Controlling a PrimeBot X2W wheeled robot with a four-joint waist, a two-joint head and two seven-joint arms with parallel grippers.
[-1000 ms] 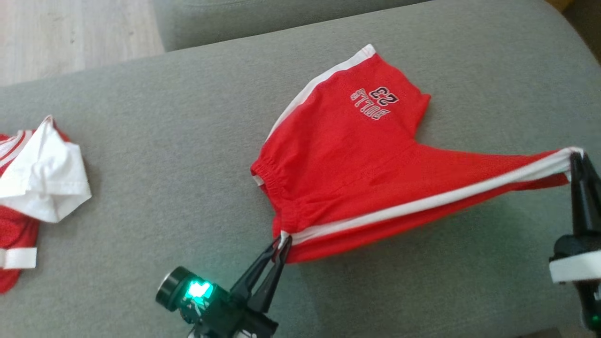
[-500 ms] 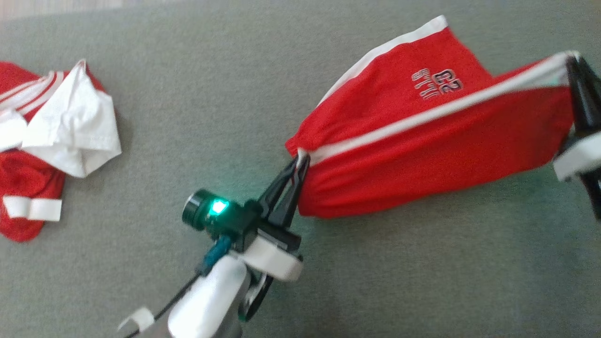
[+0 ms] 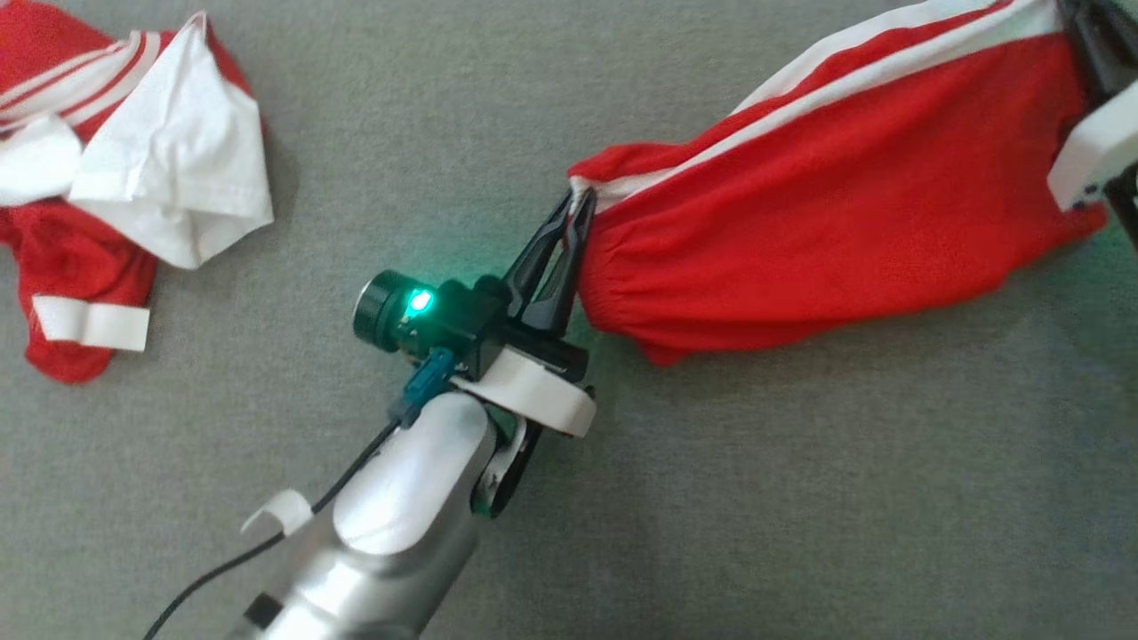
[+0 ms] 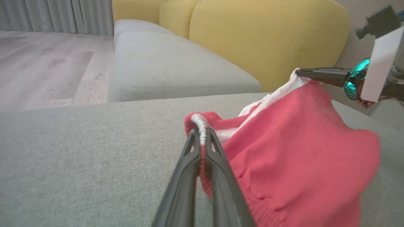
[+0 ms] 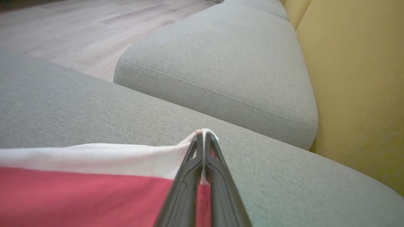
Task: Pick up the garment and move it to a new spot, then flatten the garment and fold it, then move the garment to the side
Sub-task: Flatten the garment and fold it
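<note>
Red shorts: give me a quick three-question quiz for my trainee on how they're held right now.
1. True or false: the left gripper is shut on the red shorts at the end of a white side stripe.
2. Multiple choice: the right gripper pinches A) a white-trimmed corner, B) the plain red middle, C) nothing.
3. Short answer: what lies on the grey cushion at the head view's upper left?

Key: 1 true; 2 A; 3 a second red-and-white garment, crumpled, apart from the shorts.
</note>
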